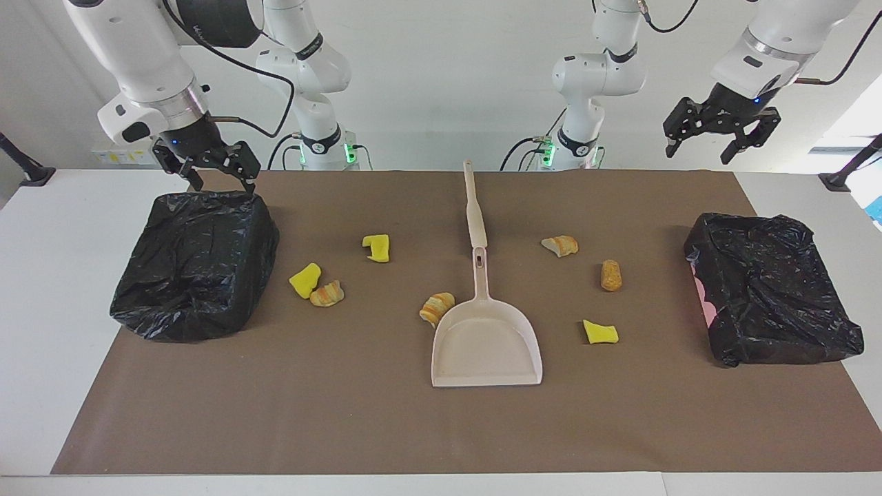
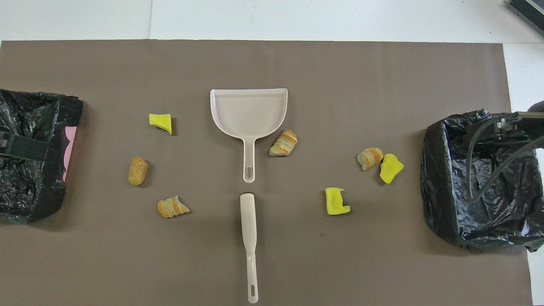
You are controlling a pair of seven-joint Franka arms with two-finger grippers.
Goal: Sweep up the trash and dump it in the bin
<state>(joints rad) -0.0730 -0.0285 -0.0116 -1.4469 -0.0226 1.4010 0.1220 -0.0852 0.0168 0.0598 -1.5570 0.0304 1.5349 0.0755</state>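
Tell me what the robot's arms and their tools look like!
Both arms are glossy white, built from rounded segments with black rings at the joints. Black cables loop along them, and green lights glow at their bases. The left tool and the right tool are black, each with two angular fingers on linked bars and a tiny blue light.

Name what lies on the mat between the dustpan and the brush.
Nothing: the overhead view shows only a short bare strip of brown mat between the dustpan handle's end and the brush head, which lie in line without touching.
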